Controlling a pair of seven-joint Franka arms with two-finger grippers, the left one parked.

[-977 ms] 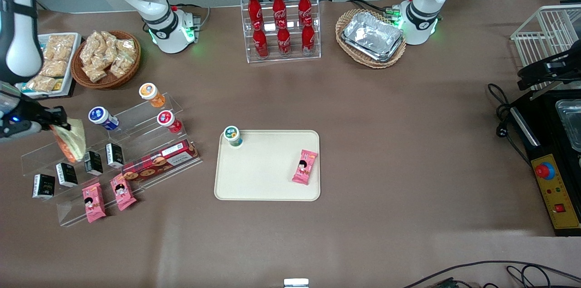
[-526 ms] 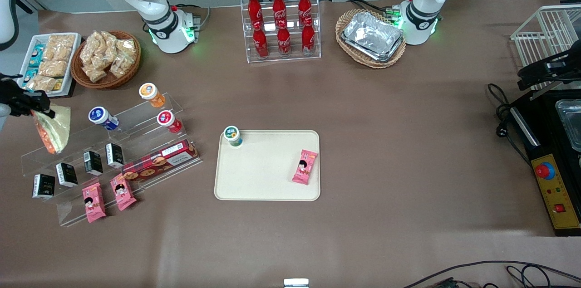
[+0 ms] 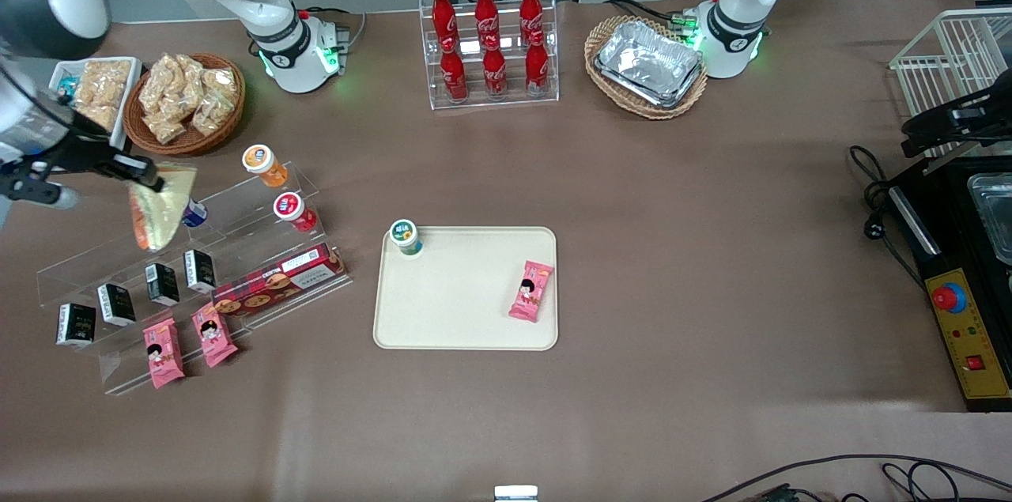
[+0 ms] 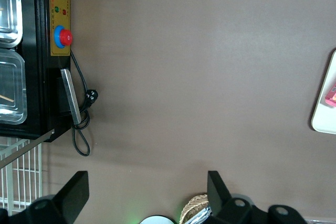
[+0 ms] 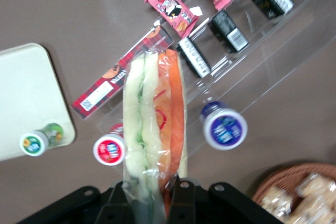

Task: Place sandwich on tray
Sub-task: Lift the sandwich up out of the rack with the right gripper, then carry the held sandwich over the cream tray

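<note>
My right gripper (image 3: 146, 178) is shut on the clear-wrapped sandwich (image 3: 160, 204), which hangs from it in the air above the clear tiered stand (image 3: 237, 249) at the working arm's end of the table. In the right wrist view the sandwich (image 5: 155, 114) shows pale bread with green and orange layers, pinched at its end between the fingers (image 5: 181, 195). The cream-beige tray (image 3: 462, 320) lies flat at the table's middle and shows in the right wrist view (image 5: 23, 98). On it stand a small green-lidded cup (image 3: 406, 236) and a pink snack packet (image 3: 531, 291).
The stand holds lidded cups (image 3: 294, 210), black boxes (image 3: 162, 283), a red biscuit box (image 3: 277, 281) and two pink packets (image 3: 186, 344). A snack basket (image 3: 186, 103), a white snack tray (image 3: 87, 103), a cola rack (image 3: 489, 43) and a foil-tray basket (image 3: 647, 66) stand farther from the camera.
My gripper has swung with the sandwich from the table's edge toward the tray and a little upward; the sandwich now hangs over the stand's upper tier, hiding most of the blue-lidded cup.
</note>
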